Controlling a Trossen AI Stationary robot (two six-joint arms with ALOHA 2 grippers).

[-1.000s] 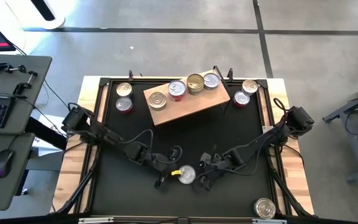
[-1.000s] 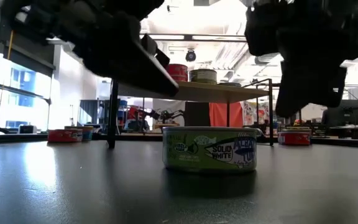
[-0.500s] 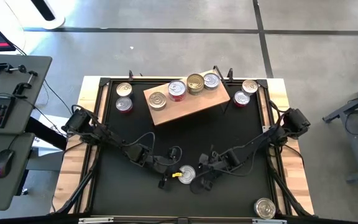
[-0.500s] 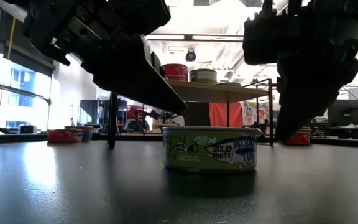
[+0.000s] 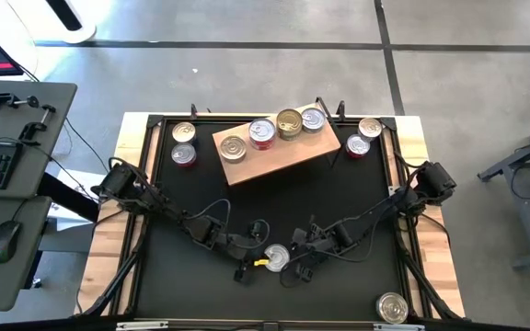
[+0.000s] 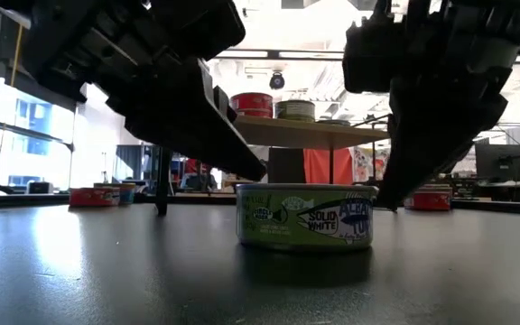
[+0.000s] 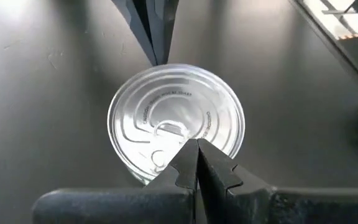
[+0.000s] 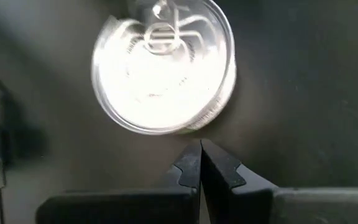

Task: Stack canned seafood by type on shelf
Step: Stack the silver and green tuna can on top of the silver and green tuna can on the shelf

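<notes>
Seen from above, a black surface (image 5: 274,193) is filling the middle of the scene. At its far left, two tins (image 5: 183,143) are sitting just beside the shelf (image 5: 279,152), a light wooden block lying at a slant along the far side. Four tins (image 5: 271,131) are standing in a row on the shelf top; one has a red side and one a gold lid. Right of the shelf, two more tins (image 5: 363,136) are resting on the surface.

Near the front centre, a green-labelled tin (image 6: 305,215) with a silver lid is standing upright on the surface. The left gripper (image 5: 244,267) is hanging low just left of it, fingers clenched together and holding nothing. The right gripper (image 5: 294,272) is hanging just right of the same tin, likewise clenched and empty. From table height, both grippers are slanting down toward the tin's top edge from either side.

At the front right corner, one lone tin (image 5: 392,307) is sitting well apart from the rest.
</notes>
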